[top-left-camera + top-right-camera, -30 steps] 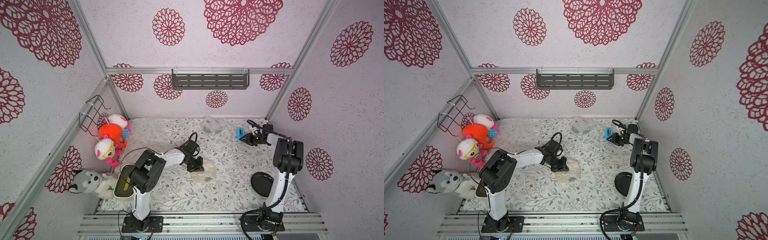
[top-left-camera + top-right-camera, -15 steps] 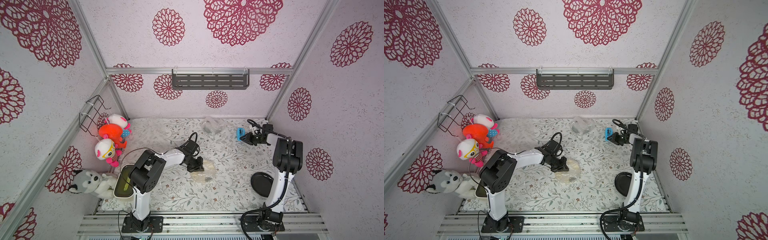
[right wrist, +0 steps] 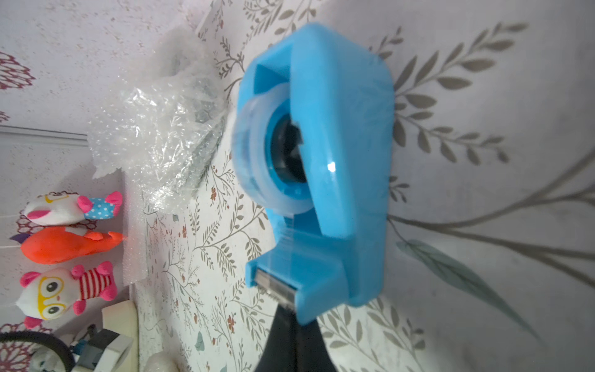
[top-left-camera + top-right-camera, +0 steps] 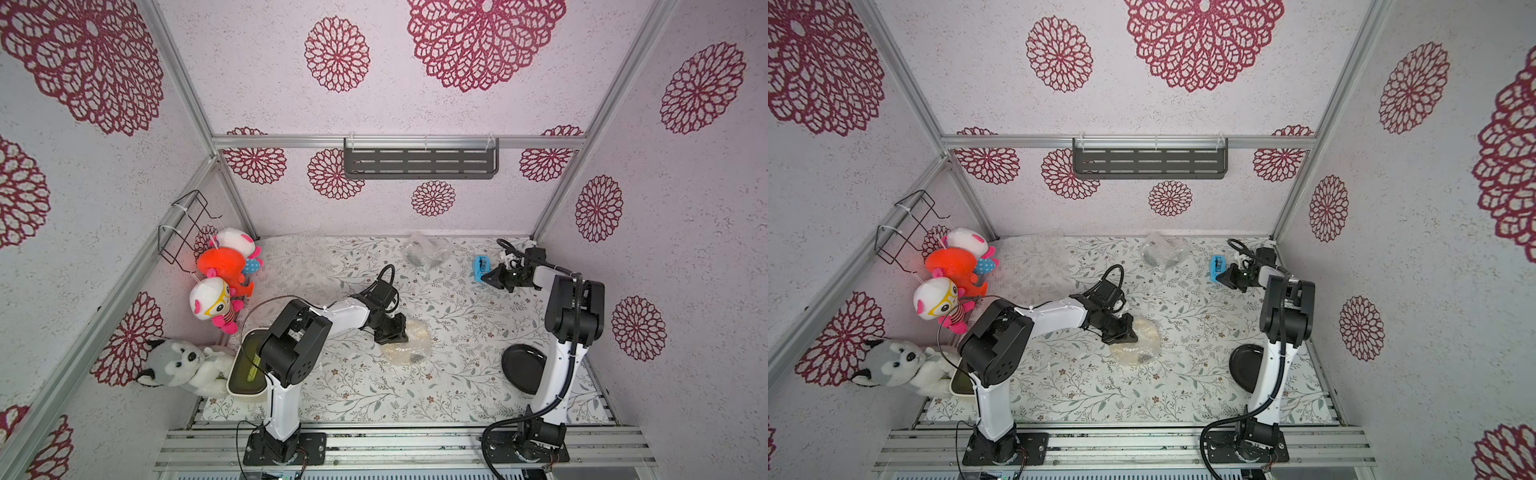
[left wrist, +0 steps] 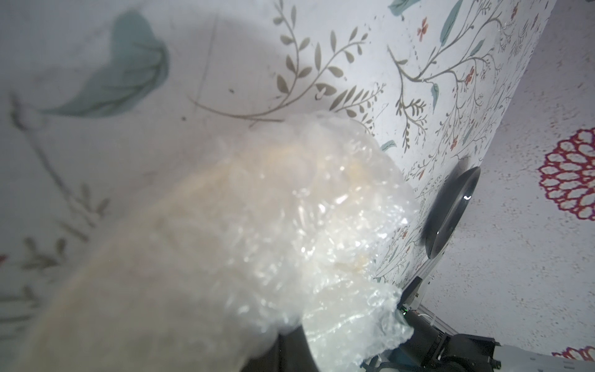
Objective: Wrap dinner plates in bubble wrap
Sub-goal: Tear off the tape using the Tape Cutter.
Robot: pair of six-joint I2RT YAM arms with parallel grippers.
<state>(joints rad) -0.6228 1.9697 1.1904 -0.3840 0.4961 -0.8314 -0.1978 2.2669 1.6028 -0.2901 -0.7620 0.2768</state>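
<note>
A cream dinner plate bundled in bubble wrap (image 4: 409, 345) (image 4: 1138, 343) (image 5: 289, 209) lies mid-table. My left gripper (image 4: 394, 333) (image 4: 1123, 332) is shut on the bundle's wrap at its left edge; one dark finger (image 5: 289, 354) shows under the plastic. A black plate (image 4: 523, 368) (image 4: 1246, 365) (image 5: 450, 209) lies bare by the right arm's base. At the back, another crumpled bubble wrap bundle (image 4: 424, 251) (image 3: 161, 135) has something dark showing through. My right gripper (image 4: 490, 277) (image 4: 1224, 277) (image 3: 291, 325) is shut, tips against the cutter end of the blue tape dispenser (image 4: 481, 266) (image 3: 328, 161).
A flat bubble wrap sheet (image 4: 291, 257) covers the back left of the table. A cream tub (image 4: 245, 365) stands by the left arm's base. Plush toys (image 4: 220, 270) and a husky (image 4: 178, 361) line the left wall, under a wire basket (image 4: 187, 224).
My right gripper's jaws have closed at the tape dispenser's cutter end. The left arm and the wrapped cream plate have not moved.
</note>
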